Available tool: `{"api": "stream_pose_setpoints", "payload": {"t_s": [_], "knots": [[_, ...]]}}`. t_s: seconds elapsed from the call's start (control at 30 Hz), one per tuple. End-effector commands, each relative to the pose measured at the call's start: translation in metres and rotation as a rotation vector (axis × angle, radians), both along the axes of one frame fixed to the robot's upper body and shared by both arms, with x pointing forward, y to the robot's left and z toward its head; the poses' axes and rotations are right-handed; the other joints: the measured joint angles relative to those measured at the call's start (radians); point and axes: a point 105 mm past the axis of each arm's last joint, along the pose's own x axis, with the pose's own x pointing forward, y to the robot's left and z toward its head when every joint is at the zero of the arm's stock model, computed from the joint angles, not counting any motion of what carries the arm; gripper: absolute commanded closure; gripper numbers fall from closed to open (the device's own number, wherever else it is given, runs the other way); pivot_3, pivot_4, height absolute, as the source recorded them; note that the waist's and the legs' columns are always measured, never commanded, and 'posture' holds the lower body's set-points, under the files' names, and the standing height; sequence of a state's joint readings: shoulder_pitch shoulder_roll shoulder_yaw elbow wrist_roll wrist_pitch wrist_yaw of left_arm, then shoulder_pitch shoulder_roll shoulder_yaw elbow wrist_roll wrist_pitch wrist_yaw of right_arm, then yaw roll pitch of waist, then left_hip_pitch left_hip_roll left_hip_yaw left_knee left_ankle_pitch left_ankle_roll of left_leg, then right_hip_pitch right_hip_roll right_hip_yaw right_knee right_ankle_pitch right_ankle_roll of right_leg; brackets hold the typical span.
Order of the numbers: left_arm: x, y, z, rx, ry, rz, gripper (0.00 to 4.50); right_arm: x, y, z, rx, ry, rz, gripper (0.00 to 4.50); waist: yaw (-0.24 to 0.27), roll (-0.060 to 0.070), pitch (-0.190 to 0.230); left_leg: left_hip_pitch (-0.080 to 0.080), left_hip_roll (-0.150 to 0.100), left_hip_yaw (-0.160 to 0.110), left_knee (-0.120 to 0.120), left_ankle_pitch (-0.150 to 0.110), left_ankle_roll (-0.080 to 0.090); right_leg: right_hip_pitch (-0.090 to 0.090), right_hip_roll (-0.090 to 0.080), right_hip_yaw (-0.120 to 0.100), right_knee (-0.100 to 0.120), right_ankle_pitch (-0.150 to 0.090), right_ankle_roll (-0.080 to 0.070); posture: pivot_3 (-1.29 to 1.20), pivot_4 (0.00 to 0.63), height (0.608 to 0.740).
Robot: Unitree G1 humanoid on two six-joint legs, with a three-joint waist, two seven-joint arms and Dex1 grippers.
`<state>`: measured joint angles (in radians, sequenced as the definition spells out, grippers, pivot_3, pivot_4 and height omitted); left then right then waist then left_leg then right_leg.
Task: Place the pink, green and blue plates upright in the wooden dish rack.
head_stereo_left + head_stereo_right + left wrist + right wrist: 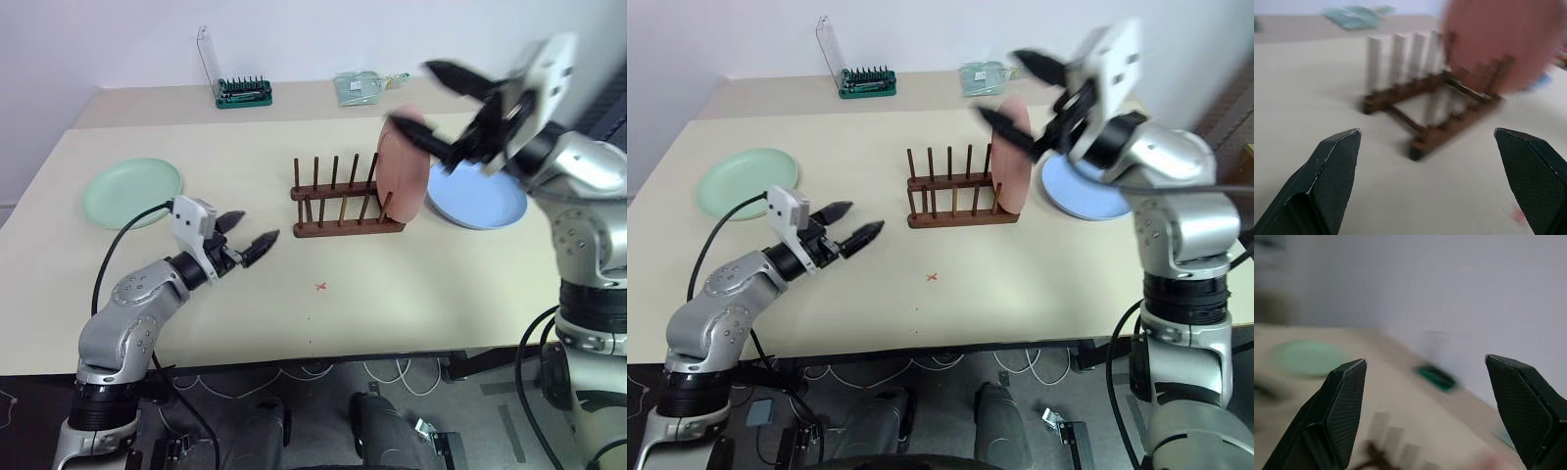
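The pink plate (404,171) stands upright at the right end of the wooden dish rack (338,213), which sits mid-table. My right gripper (411,96) hovers open just above the plate's top rim, with nothing between its fingers. To the right of the rack the blue plate (480,201) lies flat on the table. Far to the left lies the green plate (132,191), also flat. My left gripper (260,227) is open and empty, low over the table left of the rack and pointing toward it; the rack (1435,122) and pink plate (1498,44) lie ahead in its wrist view.
A green tool holder with a clear back (240,90) and a pale green packet (361,86) stand on the back table by the wall. A small red mark (320,287) lies in front of the rack. Cables hang below the table's front edge.
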<state>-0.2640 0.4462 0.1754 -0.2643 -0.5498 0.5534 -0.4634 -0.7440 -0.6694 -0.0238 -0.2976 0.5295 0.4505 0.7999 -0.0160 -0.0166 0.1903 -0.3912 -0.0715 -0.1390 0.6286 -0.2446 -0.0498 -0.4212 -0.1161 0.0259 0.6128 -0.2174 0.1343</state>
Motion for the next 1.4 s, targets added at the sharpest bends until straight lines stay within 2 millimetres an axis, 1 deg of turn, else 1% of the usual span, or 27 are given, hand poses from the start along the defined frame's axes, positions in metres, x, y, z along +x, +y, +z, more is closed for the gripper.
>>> {"api": "stream_pose_setpoints", "payload": {"t_s": [0.03, 0.07, 0.1, 0.13, 0.17, 0.23, 0.27, 0.33, 0.37, 0.43, 0.5, 0.6, 0.67, 0.83, 0.93, 1.0, 1.03, 1.07, 1.1, 1.17, 1.2, 1.23, 1.37, 1.4], "knots": [[0.021, 0.061, 0.01, -0.05, -0.039, 0.37, 0.0, -0.003, 0.028, -0.036, -0.184, -0.006, 0.028, 0.57, 0.003, 0.0, 0.0, 0.0, 0.0, 0.0, 0.0, 0.0, 0.0, 0.0, 0.0, 0.0, 0.0, 0.0, 0.0, 0.0, 0.15, 0.74], [0.024, 0.077, 0.011, -0.074, -0.041, 0.472, 0.0, -0.002, 0.032, -0.045, -0.218, -0.013, 0.026, 0.57, 0.003, -0.001, 0.0, 0.0, 0.0, 0.0, 0.001, 0.0, 0.0, 0.0, 0.0, 0.0, 0.0, 0.0, 0.0, 0.0, 0.15, 0.74], [0.025, 0.086, 0.011, -0.09, -0.043, 0.528, 0.0, -0.001, 0.034, -0.05, -0.233, -0.02, 0.024, 0.57, 0.004, -0.001, 0.0, 0.0, 0.0, 0.0, 0.001, 0.0, 0.0, 0.0, 0.0, 0.0, 0.0, 0.0, 0.0, 0.0, 0.15, 0.74], [0.025, 0.089, 0.012, -0.097, -0.048, 0.557, 0.0, 0.0, 0.035, -0.052, -0.24, -0.026, 0.022, 0.57, 0.004, -0.001, 0.0, 0.0, 0.0, 0.0, 0.001, 0.0, 0.0, 0.0, 0.0, 0.0, 0.0, 0.0, 0.0, 0.0, 0.15, 0.74], [0.026, 0.101, 0.013, -0.117, -0.041, 0.63, 0.0, 0.001, 0.037, -0.055, -0.236, -0.017, 0.026, 0.57, 0.004, -0.001, 0.0, 0.0, 0.0, 0.0, 0.001, 0.0, 0.0, -0.001, 0.0, 0.0, 0.0, 0.0, 0.0, 0.0, 0.15, 0.74], [0.022, 0.141, 0.016, -0.131, -0.03, 0.858, 0.0, 0.005, 0.041, -0.064, -0.226, 0.008, 0.033, 0.57, 0.005, -0.003, 0.0, -0.001, -0.001, 0.0, 0.001, 0.0, 0.0, -0.001, -0.001, 0.0, 0.0, 0.0, 0.0, 0.0, 0.15, 0.74], [0.02, 0.155, 0.016, -0.135, -0.017, 0.938, 0.0, 0.007, 0.043, -0.067, -0.224, 0.016, 0.036, 0.57, 0.005, -0.003, 0.0, -0.001, -0.001, -0.001, 0.001, 0.0, 0.0, -0.001, 0.0, 0.0, 0.0, 0.0, 0.0, 0.0, 0.15, 0.74], [0.016, 0.18, 0.007, -0.188, 0.062, 1.062, 0.0, 0.009, 0.044, -0.072, -0.239, 0.016, 0.04, 0.57, 0.003, -0.003, 0.0, -0.001, -0.001, -0.001, 0.001, 0.0, 0.0, -0.001, 0.0, 0.0, 0.001, 0.0, 0.0, 0.0, 0.15, 0.74], [0.015, 0.187, 0.001, -0.225, 0.103, 1.093, 0.0, 0.009, 0.045, -0.073, -0.239, 0.02, 0.043, 0.57, 0.002, -0.003, 0.0, -0.001, -0.001, -0.001, 0.001, 0.0, 0.0, -0.001, 0.0, 0.0, 0.001, 0.0, 0.0, 0.0, 0.15, 0.74], [0.016, 0.196, -0.008, -0.301, 0.178, 1.119, 0.0, 0.01, 0.045, -0.074, -0.239, 0.021, 0.048, 0.57, 0.003, -0.003, 0.0, -0.001, -0.001, -0.001, 0.001, 0.0, 0.0, -0.002, 0.0, 0.0, 0.001, 0.0, 0.0, 0.0, 0.15, 0.74], [0.018, 0.198, -0.01, -0.338, 0.206, 1.123, 0.0, 0.01, 0.046, -0.075, -0.238, 0.021, 0.049, 0.57, 0.003, -0.003, -0.001, -0.001, -0.001, -0.001, 0.001, 0.0, 0.0, -0.002, 0.0, 0.0, 0.001, 0.0, 0.0, 0.0, 0.15, 0.74], [0.028, 0.2, -0.015, -0.49, 0.279, 1.108, 0.0, 0.012, 0.046, -0.076, -0.236, 0.025, 0.042, 0.57, 0.007, -0.005, -0.001, -0.001, -0.001, -0.001, 0.001, 0.0, -0.001, -0.001, 0.0, 0.0, 0.001, 0.0, 0.0, 0.0, 0.15, 0.74], [0.042, 0.196, -0.019, -0.563, 0.336, 1.061, 0.0, 0.011, 0.044, -0.078, -0.234, 0.029, 0.033, 0.57, 0.007, -0.006, -0.002, -0.001, -0.001, -0.002, 0.002, 0.0, -0.001, -0.001, 0.0, -0.001, 0.002, 0.0, 0.0, 0.0, 0.15, 0.74], [0.062, 0.189, -0.024, -0.651, 0.396, 1.009, 0.0, 0.01, 0.041, -0.082, -0.234, 0.03, 0.014, 0.57, 0.0, -0.006, -0.002, -0.001, -0.001, -0.001, 0.001, 0.0, -0.001, -0.001, 0.0, -0.001, 0.002, 0.0, 0.0, 0.0, 0.15, 0.74], [0.067, 0.185, -0.026, -0.662, 0.411, 0.994, 0.86, 0.01, 0.038, -0.082, -0.236, 0.023, -0.006, 0.53, -0.004, -0.006, -0.002, -0.001, -0.001, -0.001, 0.001, 0.001, -0.002, -0.003, 0.0, -0.001, 0.002, 0.0, 0.0, 0.0, 0.15, 0.74], [0.067, 0.184, -0.027, -0.661, 0.415, 0.995, 1.77, 0.009, 0.036, -0.082, -0.234, 0.021, -0.015, 0.53, -0.003, -0.007, -0.002, -0.001, -0.001, -0.001, 0.0, 0.001, -0.002, -0.003, 0.0, -0.001, 0.003, 0.0, 0.0, 0.0, 0.15, 0.74], [0.067, 0.183, -0.027, -0.661, 0.415, 0.997, 2.45, 0.01, 0.036, -0.082, -0.234, 0.02, -0.02, 0.53, -0.002, -0.007, -0.002, -0.001, -0.001, -0.001, 0.001, 0.001, -0.002, -0.003, 0.0, -0.001, 0.003, 0.0, 0.0, 0.0, 0.15, 0.74], [0.067, 0.183, -0.028, -0.66, 0.416, 0.998, 2.84, 0.009, 0.035, -0.082, -0.234, 0.019, -0.023, 0.53, -0.001, -0.007, -0.002, -0.001, -0.001, -0.001, 0.001, 0.001, -0.002, -0.003, 0.0, -0.001, 0.003, 0.0, 0.0, 0.0, 0.15, 0.74], [0.066, 0.183, -0.029, -0.659, 0.418, 1.001, 3.37, 0.01, 0.035, -0.082, -0.234, 0.019, -0.025, 0.53, 0.0, -0.007, -0.002, -0.001, -0.001, -0.001, 0.001, 0.001, -0.002, -0.003, 0.0, -0.001, 0.003, 0.0, 0.0, 0.0, 0.15, 0.74], [0.065, 0.182, -0.029, -0.654, 0.415, 1.0, 4.27, 0.01, 0.035, -0.082, -0.235, 0.016, -0.027, 0.53, 0.0, -0.007, -0.002, -0.001, -0.001, -0.001, 0.001, 0.001, -0.002, -0.003, 0.0, -0.001, 0.003, 0.0, 0.0, 0.0, 0.15, 0.74], [0.065, 0.18, -0.027, -0.643, 0.401, 0.992, 4.44, 0.01, 0.035, -0.082, -0.235, 0.014, -0.027, 0.53, 0.0, -0.007, -0.002, -0.001, -0.001, -0.001, 0.001, 0.001, -0.002, -0.003, 0.0, -0.001, 0.003, 0.0, 0.0, 0.0, 0.15, 0.74], [0.065, 0.178, -0.022, -0.635, 0.373, 0.974, 4.44, 0.01, 0.035, -0.081, -0.236, 0.01, -0.027, 0.53, 0.001, -0.007, -0.002, -0.001, -0.001, -0.001, 0.001, 0.001, -0.002, -0.002, -0.001, -0.001, 0.003, 0.0, 0.0, 0.0, 0.15, 0.74], [0.068, 0.153, 0.015, -0.556, 0.201, 0.859, 4.44, 0.016, 0.037, -0.077, -0.24, -0.044, -0.052, 0.53, 0.001, -0.007, -0.002, -0.001, -0.001, -0.001, 0.001, 0.001, -0.003, -0.002, -0.001, -0.001, 0.003, 0.0, 0.0, 0.0, 0.15, 0.74], [0.067, 0.145, 0.024, -0.527, 0.162, 0.835, 4.44, 0.019, 0.037, -0.074, -0.248, -0.074, -0.071, 0.53, 0.003, -0.007, -0.002, -0.001, -0.001, -0.001, 0.001, 0.003, -0.005, -0.002, -0.001, -0.001, 0.003, 0.0, 0.0, 0.0, 0.15, 0.74]]}}
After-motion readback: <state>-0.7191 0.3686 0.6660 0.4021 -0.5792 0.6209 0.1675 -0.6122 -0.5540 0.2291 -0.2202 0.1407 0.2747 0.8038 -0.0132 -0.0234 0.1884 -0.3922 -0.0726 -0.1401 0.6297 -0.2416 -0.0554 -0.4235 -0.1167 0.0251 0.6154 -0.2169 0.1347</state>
